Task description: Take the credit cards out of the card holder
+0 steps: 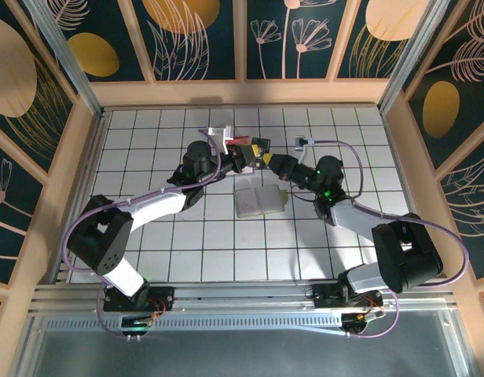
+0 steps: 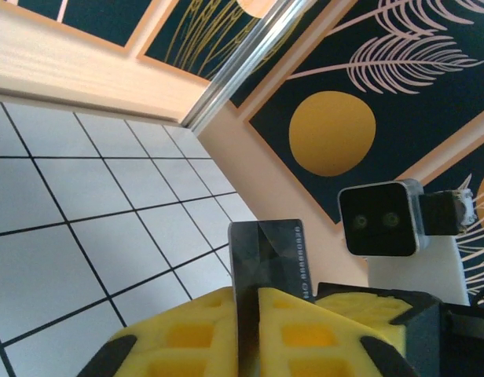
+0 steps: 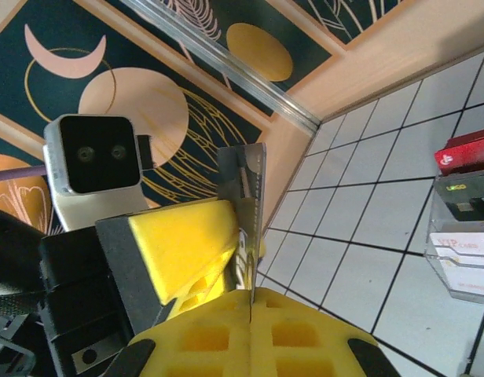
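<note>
Starting at the left, we see the left arm (image 1: 152, 208) stretched across the tiled counter (image 1: 195, 251) toward the middle. Just beyond its wrist sits a small box (image 1: 218, 135) with a red card (image 1: 239, 142) showing at its side. The left jaws are clamped on a dark grey card (image 2: 269, 263). In the left wrist view it stands straight up out of the yellow fingers (image 2: 187, 338), flat face toward us, its free end pointing away from the jaws. The right jaws meet the left ones tip to tip above the counter and are pinched tight on the same dark grey card (image 3: 243, 177). There we see it almost edge-on, a thin strip rising from the right fingers (image 3: 305, 342) with a left finger (image 3: 179, 243) against its side. The card's length thus runs out past both pairs of jaws, roughly front to back. The card holder (image 1: 260, 200) lies flat on the counter just on the near side of both jaws, touched by neither, its long axis left to right. Farther right, the right arm (image 1: 360, 216) bends back to its base.
</note>
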You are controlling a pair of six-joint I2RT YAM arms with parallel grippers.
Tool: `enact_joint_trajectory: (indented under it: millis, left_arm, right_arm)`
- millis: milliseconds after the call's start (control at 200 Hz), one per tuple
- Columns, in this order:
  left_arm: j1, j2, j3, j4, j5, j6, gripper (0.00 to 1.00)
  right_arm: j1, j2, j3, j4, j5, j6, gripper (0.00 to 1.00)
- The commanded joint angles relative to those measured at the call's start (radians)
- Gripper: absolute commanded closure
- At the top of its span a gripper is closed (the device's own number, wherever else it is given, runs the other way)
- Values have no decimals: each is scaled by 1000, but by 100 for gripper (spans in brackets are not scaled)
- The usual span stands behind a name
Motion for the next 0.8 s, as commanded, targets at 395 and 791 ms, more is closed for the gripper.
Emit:
enact_joint_trajectory:
  millis: [395, 791]
  left_arm:
    - [74, -9, 259, -525, -128, 571, 100]
    - [207, 259, 575, -997, 116, 1192, 100]
  right_arm:
    - [5, -85, 36, -222, 143, -113, 60]
    - [7, -208, 43, -446, 353, -189, 36]
